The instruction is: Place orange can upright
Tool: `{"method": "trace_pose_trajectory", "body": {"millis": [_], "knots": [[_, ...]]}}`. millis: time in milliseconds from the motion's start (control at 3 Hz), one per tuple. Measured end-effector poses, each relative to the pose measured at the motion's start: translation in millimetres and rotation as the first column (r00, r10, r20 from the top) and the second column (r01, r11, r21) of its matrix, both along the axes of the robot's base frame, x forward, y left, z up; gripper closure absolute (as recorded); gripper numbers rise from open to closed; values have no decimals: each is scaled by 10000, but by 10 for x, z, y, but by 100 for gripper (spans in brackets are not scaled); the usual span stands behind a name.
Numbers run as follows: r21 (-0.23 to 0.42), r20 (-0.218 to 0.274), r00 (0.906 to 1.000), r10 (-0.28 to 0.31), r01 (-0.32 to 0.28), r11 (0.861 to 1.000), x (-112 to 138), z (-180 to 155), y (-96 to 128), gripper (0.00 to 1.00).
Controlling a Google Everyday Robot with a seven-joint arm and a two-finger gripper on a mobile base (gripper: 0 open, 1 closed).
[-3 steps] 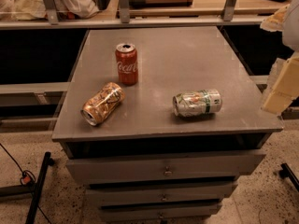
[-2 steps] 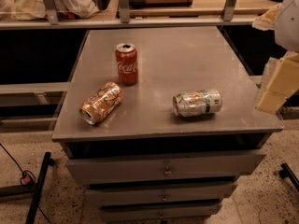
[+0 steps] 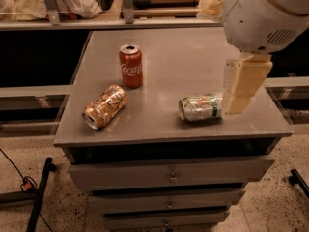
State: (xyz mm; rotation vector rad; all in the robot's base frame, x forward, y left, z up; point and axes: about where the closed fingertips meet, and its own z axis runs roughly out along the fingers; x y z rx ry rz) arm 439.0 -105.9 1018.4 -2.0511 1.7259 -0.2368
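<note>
The orange can lies on its side at the front left of the grey table top, silver top facing the front-left edge. My gripper hangs below the white arm housing over the right side of the table. It is far right of the orange can and just right of the green-and-white can. It holds nothing that I can see.
A red Coca-Cola can stands upright behind the orange can. A green-and-white silver can lies on its side at the front right. The table has drawers below. A shelf rail runs behind it.
The arm has swung left and closer, from the right edge of the view to above the table's right side. The gripper now hangs beside the green-and-white can. The cans have not moved.
</note>
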Motion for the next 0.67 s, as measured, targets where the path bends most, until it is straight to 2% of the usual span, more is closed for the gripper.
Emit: {"method": "trace_pose_trajectory", "body": {"millis": [333, 667], "knots": [[-895, 458, 9816, 1855, -1809, 9794, -23, 30, 543, 0], [-1909, 438, 9486, 3135, -3001, 9346, 24, -33, 1008, 0]]}}
